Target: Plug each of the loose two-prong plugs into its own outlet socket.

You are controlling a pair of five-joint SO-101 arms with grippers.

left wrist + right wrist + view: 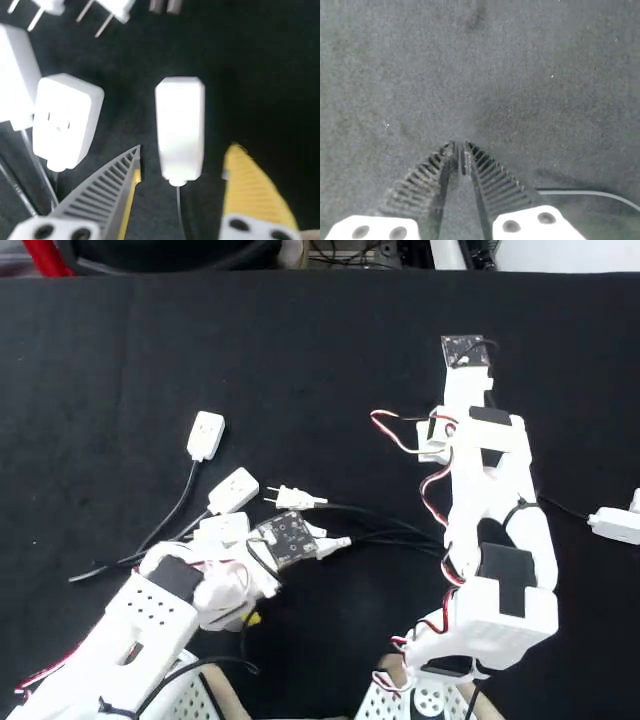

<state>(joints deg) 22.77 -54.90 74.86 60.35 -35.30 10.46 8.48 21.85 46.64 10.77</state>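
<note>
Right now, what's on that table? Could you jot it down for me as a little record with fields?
Surface: black cloth table
Left fingers: open, one on each side of a white corded block, not clamped on it
Right fingers: shut, holding nothing, over bare cloth
Outlet sockets: several, lying apart, each on its cord
Loose plugs: three, prongs bare, not plugged in

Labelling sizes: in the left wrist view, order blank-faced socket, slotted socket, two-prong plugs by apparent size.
1. Blank-faced socket and slotted socket: alike, unranked.
2. Two-prong plugs: smallest, though cropped and farther off.
</note>
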